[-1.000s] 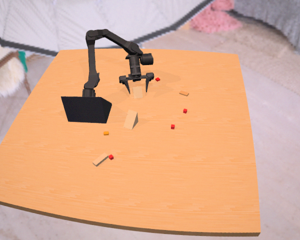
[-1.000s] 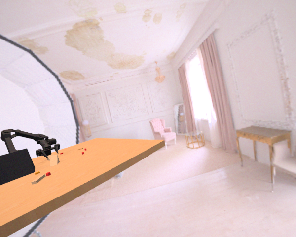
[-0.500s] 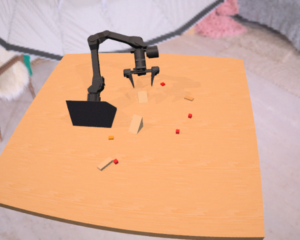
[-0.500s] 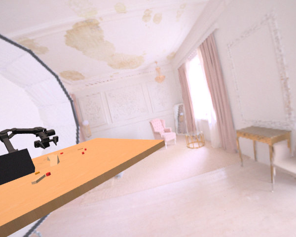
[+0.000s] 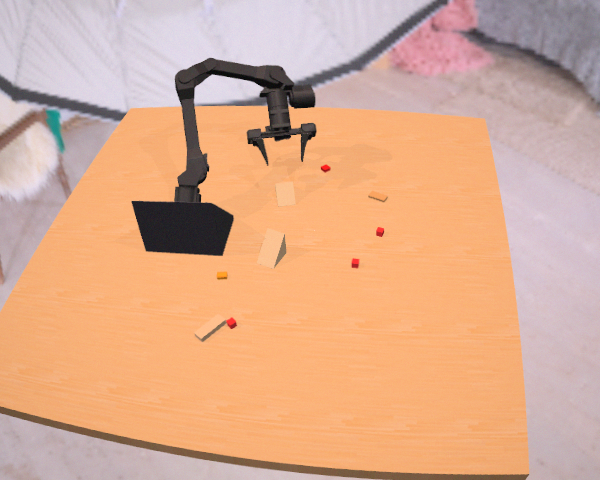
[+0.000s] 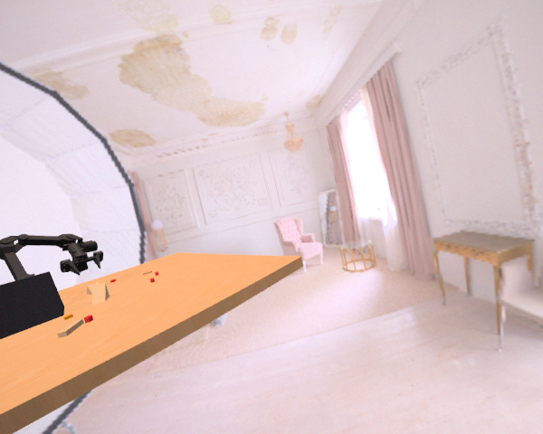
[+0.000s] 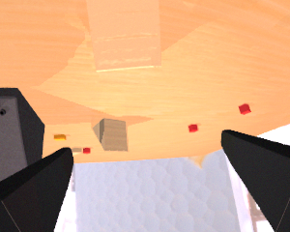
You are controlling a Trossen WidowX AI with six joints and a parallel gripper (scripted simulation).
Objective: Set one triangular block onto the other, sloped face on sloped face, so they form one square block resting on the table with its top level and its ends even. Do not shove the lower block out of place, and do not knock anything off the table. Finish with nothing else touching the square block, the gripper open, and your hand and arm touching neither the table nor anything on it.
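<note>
The gripper [image 5: 283, 155] hangs above the bench [image 5: 300, 372] with its jaws spread wide and nothing between them. Below it, one triangular block [image 5: 285, 193] lies on the bench surface, showing as a pale rectangle in the top and wrist views; whether its sloped face is up cannot be told. The other triangular block [image 5: 272, 248] stands apart from it, nearer the black base [image 5: 182, 227], resting as a wedge with its slope facing the camera side.

The two blocks do not touch, so no square block exists yet and the main work of the task appears undone. What is left, by this reading: grasp one wedge, turn it so slope meets slope, seat it on the other with ends even, then release and lift clear. Small red cubes [image 5: 354, 262] and flat tan pieces [image 5: 210, 327] lie scattered well away from both blocks.
</note>
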